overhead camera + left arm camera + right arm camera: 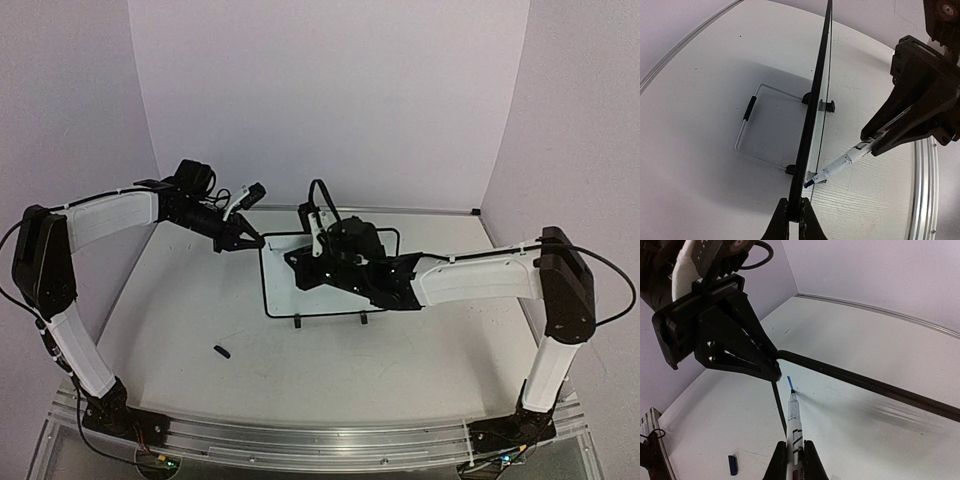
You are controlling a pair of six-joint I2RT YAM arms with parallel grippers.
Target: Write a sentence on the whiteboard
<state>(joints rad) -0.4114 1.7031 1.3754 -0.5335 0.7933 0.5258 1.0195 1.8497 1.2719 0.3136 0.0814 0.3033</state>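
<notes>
The whiteboard (280,295) stands propped in the middle of the table, its black frame edge-on in the left wrist view (815,95). My left gripper (794,217) is shut on the frame at the board's top left corner (245,240). My right gripper (795,460) is shut on a white marker (794,420). The marker's blue tip (790,382) is at the board's face (865,430) close to that corner; I cannot tell whether it touches. It also shows in the left wrist view (840,165). No sentence shows on the visible white face.
The marker's blue cap (221,351) lies on the table in front of the board's left side and also shows in the right wrist view (732,465). A wire stand (747,125) props the board from behind. The right arm (470,275) reaches across the board's front.
</notes>
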